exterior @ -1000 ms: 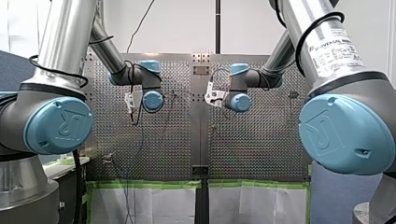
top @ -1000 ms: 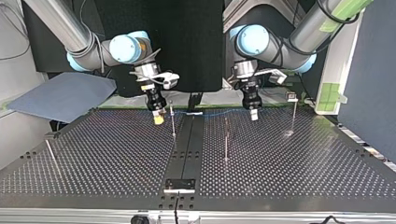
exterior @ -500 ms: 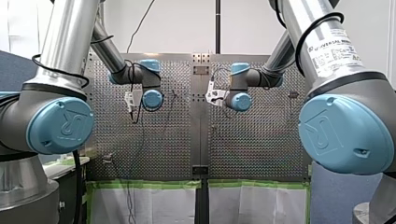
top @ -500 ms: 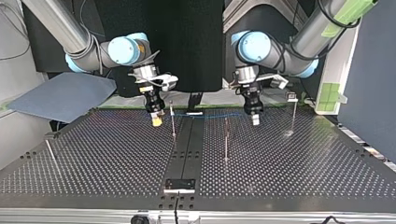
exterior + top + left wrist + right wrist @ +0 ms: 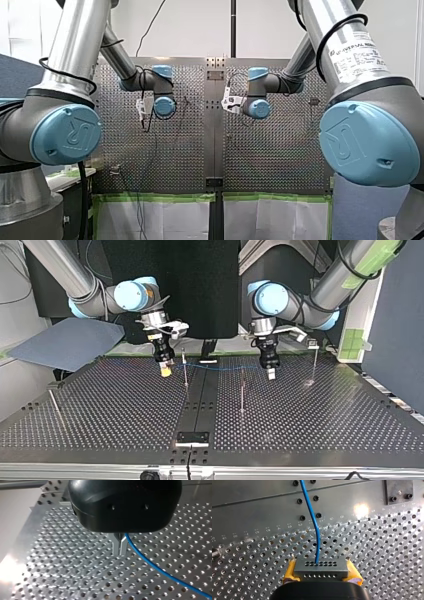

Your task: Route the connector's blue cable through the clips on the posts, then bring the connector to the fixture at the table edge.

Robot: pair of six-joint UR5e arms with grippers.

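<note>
**Blue cable (image 5: 220,368) strung between two end effectors over the table (image 5: 325,420)**

Only the top view shows the whole layout. Nearest is the fixture (image 5: 192,438) at the table edge, then the posts (image 5: 242,390). Behind them the cable runs in a shallow line from my right end effector (image 5: 165,371), at the view's left, to my left end effector (image 5: 270,374), at its right. Whether it sits in any clip cannot be told. Only the right wrist view shows the connector (image 5: 321,568). It is a grey block with rows of small holes, clamped between yellow pads (image 5: 290,571), and the cable leaves its top face ahead of them. In the left wrist view the metal fingers (image 5: 115,546) are pressed together on the cable, which trails off beside them above the table.
</note>
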